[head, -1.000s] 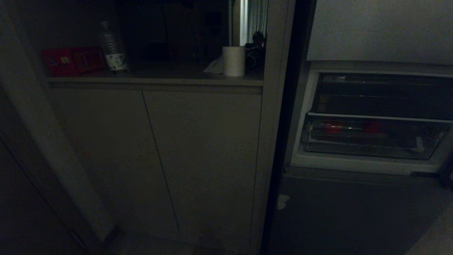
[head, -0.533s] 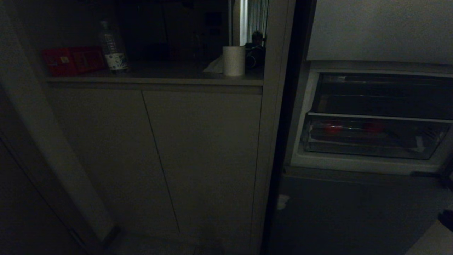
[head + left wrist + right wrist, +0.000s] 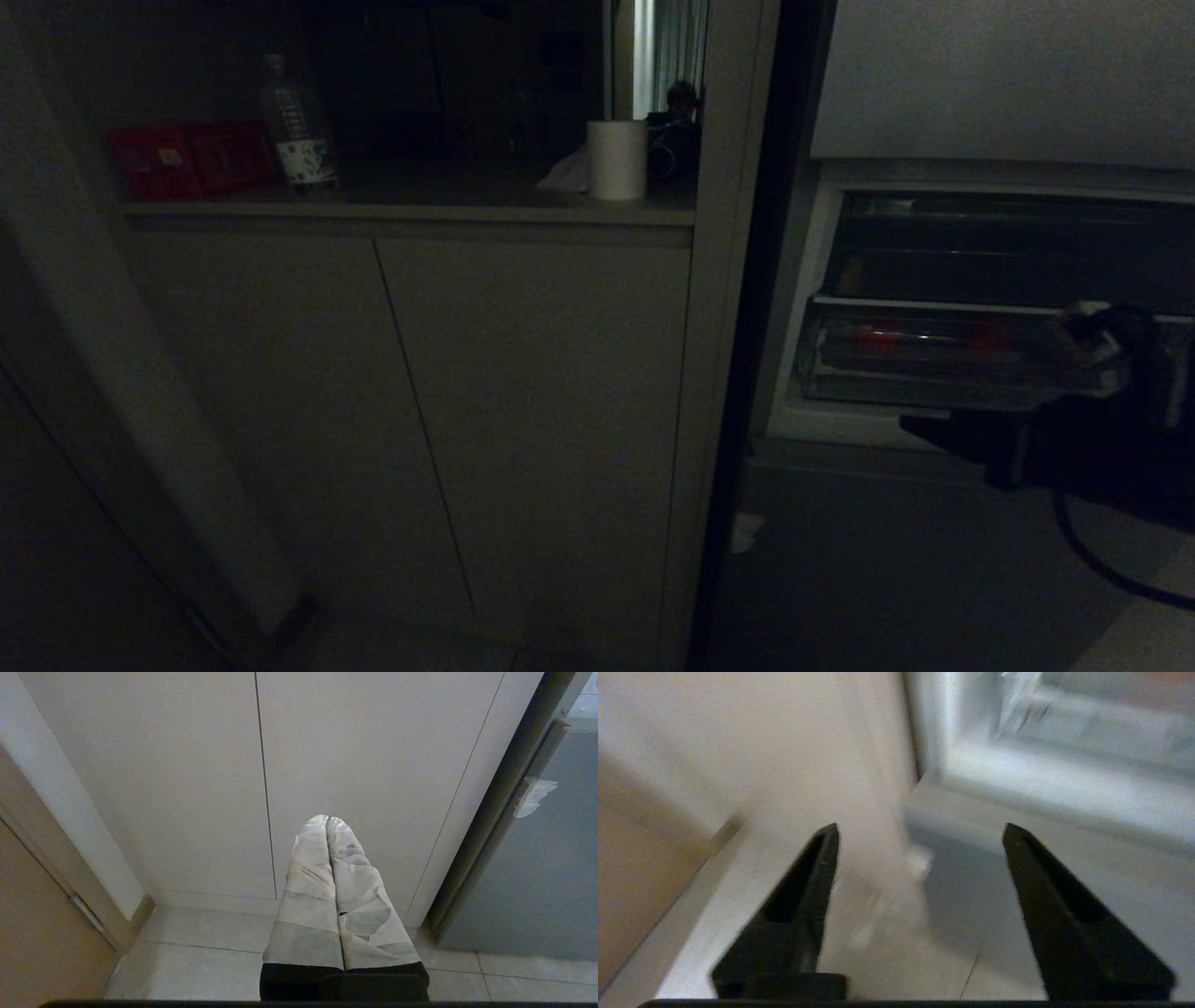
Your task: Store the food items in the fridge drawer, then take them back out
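- Both food items (image 3: 878,336) (image 3: 985,336) are seen inside the drawer (image 3: 943,387), side by side behind its clear front, which looks pushed in.
- So the storing half can pretty much be called done; the taking-out half hasn't been started, and the drawer would have to be pulled open first.
- The right gripper (image 3: 920,431) is stuck out just below the drawer's front lip, touching nothing as far as can be told. In its wrist view the jaws are spread wide with nothing between them (image 3: 920,905).
- The left gripper (image 3: 328,826) is parked by the cabinet doors (image 3: 196,779), pads pressed together, nothing held.
- Versus a second ago: no arm was in the head view then; now the right one has swung in. Nothing else has been moved.
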Robot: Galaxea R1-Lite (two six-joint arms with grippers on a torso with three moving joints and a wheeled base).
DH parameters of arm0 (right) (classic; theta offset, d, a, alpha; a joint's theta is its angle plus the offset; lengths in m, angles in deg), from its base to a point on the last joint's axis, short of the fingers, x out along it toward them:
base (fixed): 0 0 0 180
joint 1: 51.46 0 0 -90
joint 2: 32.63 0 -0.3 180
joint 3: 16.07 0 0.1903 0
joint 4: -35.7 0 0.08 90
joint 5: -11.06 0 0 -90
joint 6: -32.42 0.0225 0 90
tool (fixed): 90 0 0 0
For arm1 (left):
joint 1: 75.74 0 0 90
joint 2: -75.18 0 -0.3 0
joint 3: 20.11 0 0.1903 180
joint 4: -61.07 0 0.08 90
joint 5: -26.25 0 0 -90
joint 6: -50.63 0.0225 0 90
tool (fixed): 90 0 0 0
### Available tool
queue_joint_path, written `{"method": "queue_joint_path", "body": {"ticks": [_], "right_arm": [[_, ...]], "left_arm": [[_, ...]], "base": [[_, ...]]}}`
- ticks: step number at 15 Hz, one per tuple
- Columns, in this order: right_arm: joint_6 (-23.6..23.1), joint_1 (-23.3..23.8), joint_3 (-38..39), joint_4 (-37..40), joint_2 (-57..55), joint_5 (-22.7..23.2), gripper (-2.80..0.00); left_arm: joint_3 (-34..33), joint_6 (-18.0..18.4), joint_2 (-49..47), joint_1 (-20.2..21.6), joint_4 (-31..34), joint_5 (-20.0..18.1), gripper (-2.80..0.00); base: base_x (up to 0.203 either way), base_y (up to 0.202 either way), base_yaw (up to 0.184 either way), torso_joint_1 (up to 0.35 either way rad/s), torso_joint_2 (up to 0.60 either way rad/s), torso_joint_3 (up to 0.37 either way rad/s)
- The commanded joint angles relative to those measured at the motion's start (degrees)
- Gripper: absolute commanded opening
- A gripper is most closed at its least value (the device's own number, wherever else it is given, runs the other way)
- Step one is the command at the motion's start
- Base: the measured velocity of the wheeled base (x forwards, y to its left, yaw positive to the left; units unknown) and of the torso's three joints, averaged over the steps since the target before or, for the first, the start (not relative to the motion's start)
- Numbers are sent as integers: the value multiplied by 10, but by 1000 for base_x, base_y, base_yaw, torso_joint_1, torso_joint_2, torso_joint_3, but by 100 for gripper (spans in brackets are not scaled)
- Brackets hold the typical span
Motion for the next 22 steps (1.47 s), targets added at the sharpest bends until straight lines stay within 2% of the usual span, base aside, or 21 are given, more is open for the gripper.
{"method": "queue_joint_path", "body": {"ticks": [1,3,5,10,18,22], "right_arm": [[3,-11,-31,-156,-190,-46,0],[4,-22,-56,-284,-279,-117,0],[7,-29,-78,-360,-320,-163,0],[5,-38,-131,-366,-333,-233,0],[-15,-58,-216,-365,-386,-278,0],[-27,-58,-246,-364,-415,-286,0]], "left_arm": [[0,0,0,0,0,0,-280],[0,0,0,0,0,0,-280],[0,0,0,0,0,0,-280],[0,0,0,0,0,0,-280],[0,0,0,0,0,0,-280],[0,0,0,0,0,0,-280]], "base": [[0,0,0,0,0,0],[0,0,0,0,0,0],[0,0,0,0,0,0],[0,0,0,0,0,0],[0,0,0,0,0,0],[0,0,0,0,0,0]]}}
